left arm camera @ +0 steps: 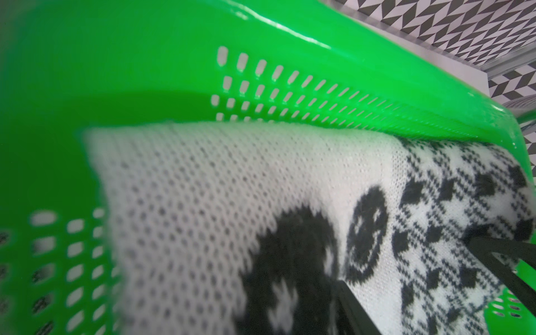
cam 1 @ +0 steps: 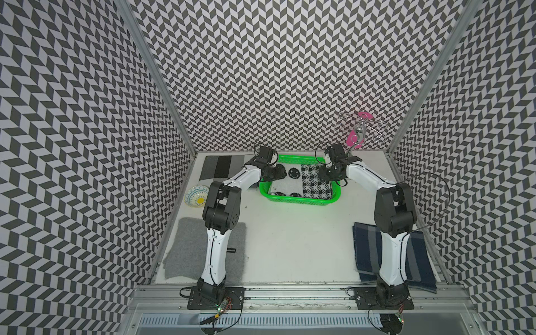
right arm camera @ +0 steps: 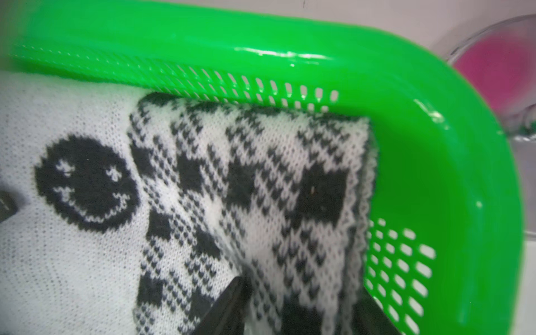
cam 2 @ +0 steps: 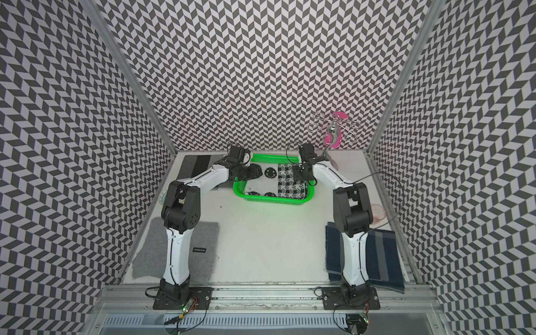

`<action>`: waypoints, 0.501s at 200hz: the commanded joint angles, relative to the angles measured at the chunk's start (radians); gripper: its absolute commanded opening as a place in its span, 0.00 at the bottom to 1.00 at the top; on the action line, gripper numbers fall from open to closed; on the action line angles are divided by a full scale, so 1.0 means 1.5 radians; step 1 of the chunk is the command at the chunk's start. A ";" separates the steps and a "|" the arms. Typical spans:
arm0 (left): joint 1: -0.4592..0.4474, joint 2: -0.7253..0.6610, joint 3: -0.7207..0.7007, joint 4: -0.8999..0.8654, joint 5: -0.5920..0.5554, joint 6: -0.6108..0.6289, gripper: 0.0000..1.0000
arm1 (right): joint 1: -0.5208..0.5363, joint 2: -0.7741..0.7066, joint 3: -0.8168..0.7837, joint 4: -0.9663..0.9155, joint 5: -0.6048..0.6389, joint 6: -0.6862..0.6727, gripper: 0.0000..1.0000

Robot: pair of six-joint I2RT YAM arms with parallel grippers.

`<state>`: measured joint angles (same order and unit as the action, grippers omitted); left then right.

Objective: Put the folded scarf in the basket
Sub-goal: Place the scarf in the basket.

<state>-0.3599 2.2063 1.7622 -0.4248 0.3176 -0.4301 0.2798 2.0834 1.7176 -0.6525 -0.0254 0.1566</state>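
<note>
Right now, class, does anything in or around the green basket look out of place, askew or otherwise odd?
Nothing serious. The black-and-white knitted scarf lies folded inside the green basket, no part hanging over its rim. The basket itself sits slightly askew to the edges of the table.

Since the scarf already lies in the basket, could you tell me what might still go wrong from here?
Both the left gripper and the right gripper sit with fingers apart on the scarf; lifting could snag the knit and unfold it. The wire stand stands just beyond the basket's corner; the right arm might knock it.
</note>
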 commanded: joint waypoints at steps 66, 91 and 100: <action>-0.005 -0.094 0.011 -0.056 -0.053 0.046 0.55 | 0.012 -0.082 0.006 -0.010 0.008 -0.003 0.56; -0.004 -0.133 0.017 -0.077 -0.076 0.068 0.57 | 0.016 -0.106 0.000 -0.011 -0.024 0.004 0.56; 0.000 -0.144 0.015 -0.082 -0.074 0.069 0.58 | 0.016 -0.116 -0.005 -0.010 -0.039 0.007 0.56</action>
<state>-0.3607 2.0834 1.7622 -0.5102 0.2382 -0.3714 0.2939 1.9850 1.7210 -0.6792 -0.0235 0.1535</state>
